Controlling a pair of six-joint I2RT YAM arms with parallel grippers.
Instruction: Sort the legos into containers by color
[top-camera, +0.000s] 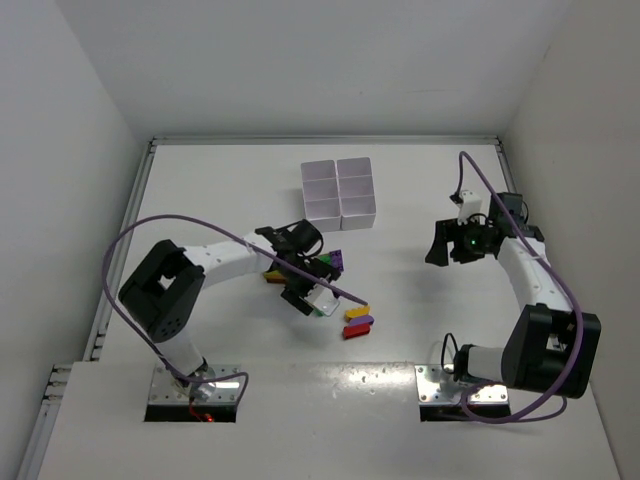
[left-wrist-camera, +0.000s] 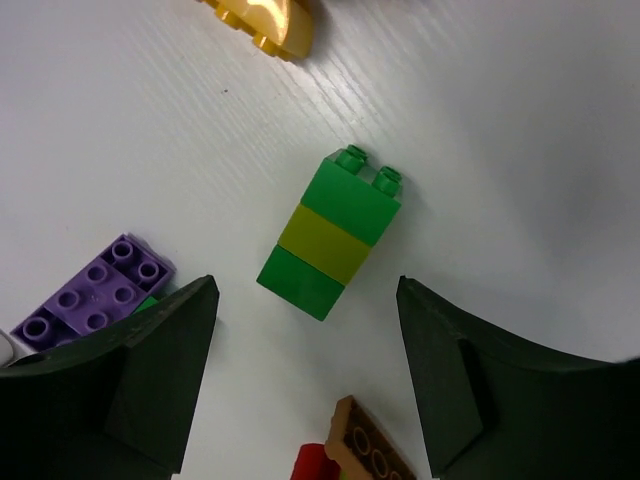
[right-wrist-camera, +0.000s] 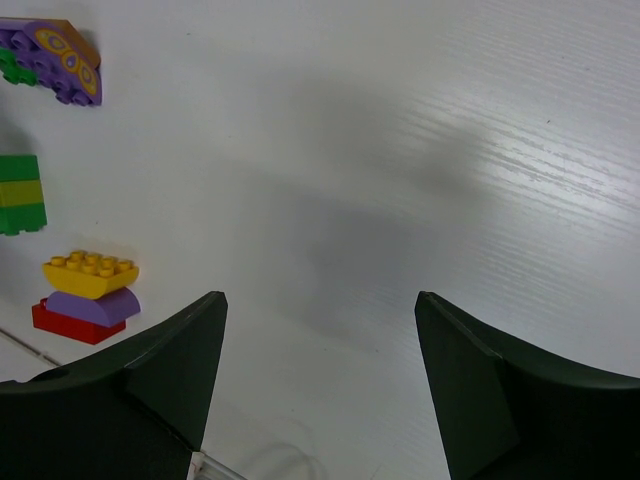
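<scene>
My left gripper (left-wrist-camera: 305, 290) is open and low over the table, its jaws standing on either side of the near end of a green-lime-green brick stack (left-wrist-camera: 330, 233) that lies flat. A purple brick (left-wrist-camera: 95, 290) lies by the left finger. An orange-brown brick (left-wrist-camera: 372, 450) and a red one (left-wrist-camera: 315, 462) lie at the bottom edge, and a yellow curved piece (left-wrist-camera: 262, 22) at the top. The top view shows this gripper (top-camera: 305, 285) among the bricks, below the white six-cell tray (top-camera: 338, 190). My right gripper (right-wrist-camera: 320, 298) is open and empty over bare table, also in the top view (top-camera: 437, 247).
A yellow (right-wrist-camera: 90, 275), purple (right-wrist-camera: 92, 305) and red (right-wrist-camera: 75, 322) stack lies left of the right gripper, and in the top view (top-camera: 357, 321). A purple brick topped with brown (right-wrist-camera: 55, 55) lies further off. The left arm's purple cable (top-camera: 250, 240) crosses the bricks. Walls enclose the table.
</scene>
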